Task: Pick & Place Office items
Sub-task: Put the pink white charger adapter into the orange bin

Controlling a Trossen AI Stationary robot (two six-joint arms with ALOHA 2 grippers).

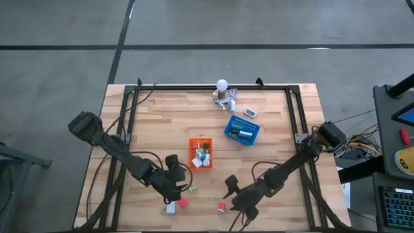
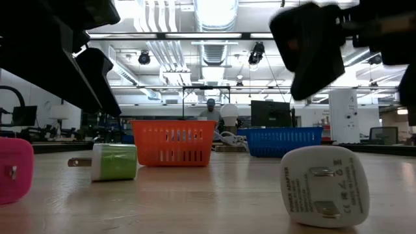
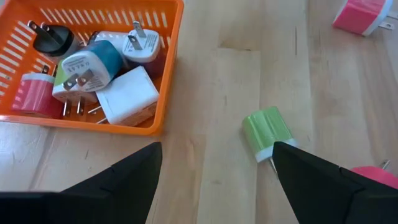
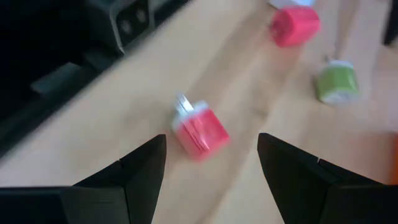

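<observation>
Pale wooden planks fill the middle of the high view, and I see my left gripper (image 1: 176,183) low in the frame, left of centre, fingers spread wide and empty. Between its fingertips in the left wrist view lies a small green plug adapter (image 3: 267,132), untouched, just beside the orange slotted plastic tray (image 3: 163,74) heaped with more adapters. My right gripper (image 1: 234,193) sits lower centre-right, fingers parted about halfway, gripping nothing; a red block-shaped adapter (image 4: 200,131) rests on the wood between them. Farther up, a blue tray (image 1: 240,131) stands apart.
</observation>
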